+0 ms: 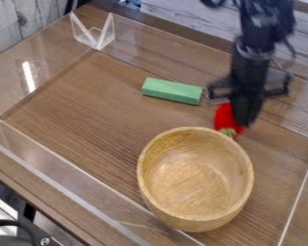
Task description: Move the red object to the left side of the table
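Note:
The red object [226, 117], a small glossy strawberry-shaped toy with its green end pointing down, hangs just above the table [92, 115], right of centre. My gripper [235, 119] points straight down and is shut on it. The black fingers cover part of the toy's right side. It hangs just beyond the far rim of the wooden bowl.
A large wooden bowl [151, 159] stands at the front, right of centre. A flat green block [172, 91] lies left of the gripper, near the middle. Clear acrylic walls border the table, and a small clear stand [92, 32] sits at the back left.

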Tool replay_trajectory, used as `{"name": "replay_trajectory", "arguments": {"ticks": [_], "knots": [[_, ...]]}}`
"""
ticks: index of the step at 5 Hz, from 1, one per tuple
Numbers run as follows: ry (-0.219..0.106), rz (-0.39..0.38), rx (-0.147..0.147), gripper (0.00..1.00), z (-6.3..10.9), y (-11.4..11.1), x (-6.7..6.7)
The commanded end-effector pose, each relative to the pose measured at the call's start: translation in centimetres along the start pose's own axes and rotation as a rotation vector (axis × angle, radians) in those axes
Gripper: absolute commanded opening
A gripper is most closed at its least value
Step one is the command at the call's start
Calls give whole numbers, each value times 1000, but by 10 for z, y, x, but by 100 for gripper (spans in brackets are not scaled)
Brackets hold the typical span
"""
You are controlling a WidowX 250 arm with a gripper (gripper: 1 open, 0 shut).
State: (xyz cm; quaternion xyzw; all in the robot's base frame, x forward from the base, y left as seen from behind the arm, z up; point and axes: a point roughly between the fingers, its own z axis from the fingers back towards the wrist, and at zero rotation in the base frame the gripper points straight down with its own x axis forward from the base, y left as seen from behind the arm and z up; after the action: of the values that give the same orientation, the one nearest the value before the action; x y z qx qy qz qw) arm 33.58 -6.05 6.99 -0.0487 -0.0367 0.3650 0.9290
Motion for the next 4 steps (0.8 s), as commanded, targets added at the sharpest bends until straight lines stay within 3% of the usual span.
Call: {"name": "replay_trajectory", "arguments": {"ticks": [1, 3, 4], "knots": [[-34, 9, -74, 0, 36, 1, 14], [-40, -4, -131, 0, 69, -2, 18], [-59, 33, -156, 0, 76, -16, 11]]}}
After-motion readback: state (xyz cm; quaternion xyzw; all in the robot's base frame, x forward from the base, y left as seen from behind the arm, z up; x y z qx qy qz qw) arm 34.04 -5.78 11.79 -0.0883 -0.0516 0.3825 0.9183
